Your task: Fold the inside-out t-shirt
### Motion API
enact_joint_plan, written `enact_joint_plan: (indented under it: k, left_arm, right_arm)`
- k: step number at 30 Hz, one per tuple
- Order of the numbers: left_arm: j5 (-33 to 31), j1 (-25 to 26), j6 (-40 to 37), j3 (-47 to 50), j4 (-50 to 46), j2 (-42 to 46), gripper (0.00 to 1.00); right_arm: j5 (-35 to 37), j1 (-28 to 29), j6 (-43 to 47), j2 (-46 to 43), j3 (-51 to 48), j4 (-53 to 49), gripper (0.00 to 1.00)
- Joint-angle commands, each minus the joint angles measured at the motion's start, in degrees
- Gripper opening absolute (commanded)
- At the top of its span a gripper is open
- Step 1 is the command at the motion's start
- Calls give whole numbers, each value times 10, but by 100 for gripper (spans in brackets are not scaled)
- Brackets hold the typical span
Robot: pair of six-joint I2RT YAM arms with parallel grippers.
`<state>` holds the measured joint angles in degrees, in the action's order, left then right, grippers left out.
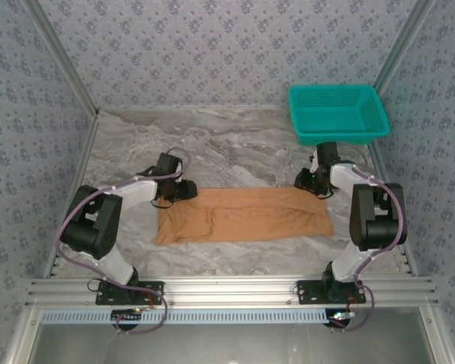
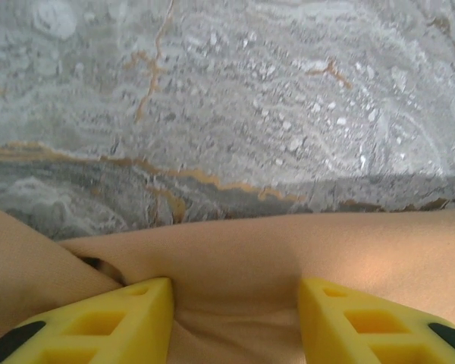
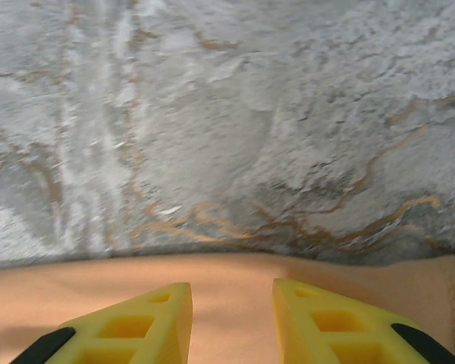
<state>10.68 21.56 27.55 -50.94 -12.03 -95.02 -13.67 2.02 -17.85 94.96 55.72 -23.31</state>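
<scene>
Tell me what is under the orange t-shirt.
The t-shirt lies flattened on the marble table, which shows all around it. The patch of table beneath is covered, so whether anything lies under the cloth cannot be seen.

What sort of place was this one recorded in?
Probably a purpose-built robot test cell, not a home: patterned wall panels held in metal framing, a marble-look table, and a left arm and right arm bolted to an aluminium rail at its near edge.
</scene>
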Motion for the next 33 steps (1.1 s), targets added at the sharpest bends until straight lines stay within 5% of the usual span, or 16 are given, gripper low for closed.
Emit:
enact_joint_plan:
  k: [1, 9, 17, 26, 33]
  left_arm:
    - [-8, -4, 1, -37, -22, 0, 49]
    - [-13, -1, 20, -14, -23, 62, 54]
    - [-24, -1, 31, 53, -78, 150, 55]
    - [-71, -74, 35, 113, -118, 225, 64]
    - [-38, -112, 34, 135, -119, 222, 72]
  right_arm:
    - [15, 27, 16, -50, 1, -40, 36]
    - [30, 55, -25, -73, -48, -75, 34]
    - [43, 62, -28, 0, -33, -54, 32]
    - [67, 64, -6, 87, 51, -52, 32]
    - [98, 89, 24, 20, 58, -49, 36]
